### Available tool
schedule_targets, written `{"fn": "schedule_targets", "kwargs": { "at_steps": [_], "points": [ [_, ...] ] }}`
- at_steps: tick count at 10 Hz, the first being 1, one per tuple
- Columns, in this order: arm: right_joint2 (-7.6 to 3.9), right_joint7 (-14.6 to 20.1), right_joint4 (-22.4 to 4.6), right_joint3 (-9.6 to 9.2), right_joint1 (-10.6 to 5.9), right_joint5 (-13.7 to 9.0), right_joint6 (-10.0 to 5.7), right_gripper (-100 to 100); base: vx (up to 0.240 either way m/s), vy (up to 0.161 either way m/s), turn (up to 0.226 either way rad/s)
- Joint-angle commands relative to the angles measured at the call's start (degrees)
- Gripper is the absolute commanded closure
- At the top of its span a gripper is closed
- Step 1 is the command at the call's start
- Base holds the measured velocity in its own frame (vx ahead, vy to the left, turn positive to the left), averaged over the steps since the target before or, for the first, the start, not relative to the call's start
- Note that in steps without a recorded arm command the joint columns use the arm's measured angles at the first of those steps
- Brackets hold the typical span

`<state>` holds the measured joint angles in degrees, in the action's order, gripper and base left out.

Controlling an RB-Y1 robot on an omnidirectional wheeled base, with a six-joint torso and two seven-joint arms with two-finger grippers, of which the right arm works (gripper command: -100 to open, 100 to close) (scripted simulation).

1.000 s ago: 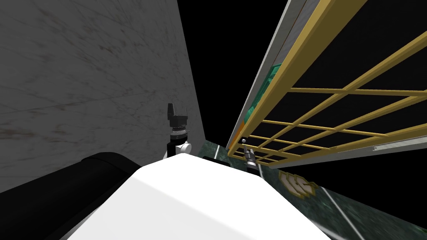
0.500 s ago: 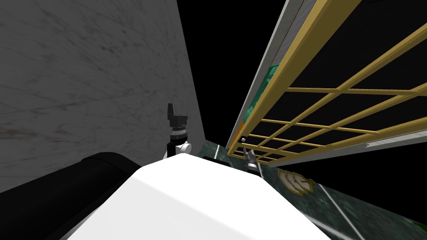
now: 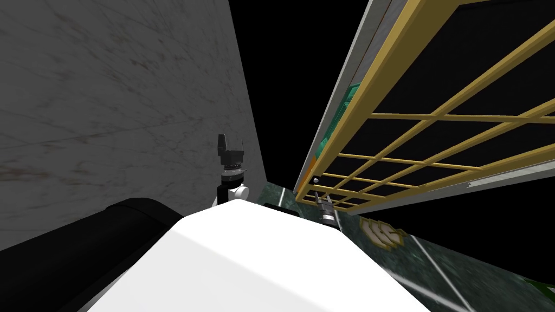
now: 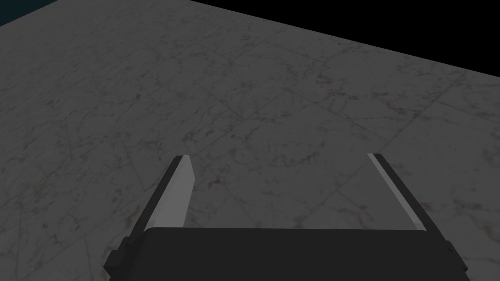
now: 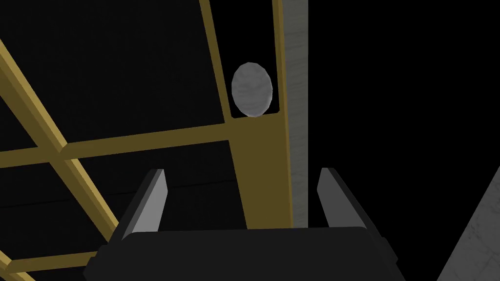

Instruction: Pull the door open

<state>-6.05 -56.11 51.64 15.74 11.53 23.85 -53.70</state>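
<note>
Floor (image 3: pixel 477 271): we saw it dark green and mottled, crossed by pale lines (image 3: pixel 437 271).
On it: we saw a flat gold emblem (image 3: pixel 384 233).

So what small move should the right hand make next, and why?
Probably ease the right hand forward until its open fingers straddle the grey knob, then close. The knob sits on the door, by its yellow frame's edge, ahead of the fingertips and not yet between them.
</note>
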Motion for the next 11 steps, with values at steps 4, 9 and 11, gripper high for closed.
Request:
{"fn": "schedule_targets", "kwargs": {
  "at_steps": [4,9,11],
  "points": [
    [-0.37,-6.3,0.6,0.25,1.36,3.0,-1.12,-100,-0.019,0.015,-0.022],
    [0.73,-7.1,0.3,0.19,-0.16,2.9,0.21,-100,0.127,-0.003,-0.010],
    [1.33,-7.7,0.1,0.18,-0.88,2.9,0.81,-100,0.214,-0.018,0.020]
  ]
}}
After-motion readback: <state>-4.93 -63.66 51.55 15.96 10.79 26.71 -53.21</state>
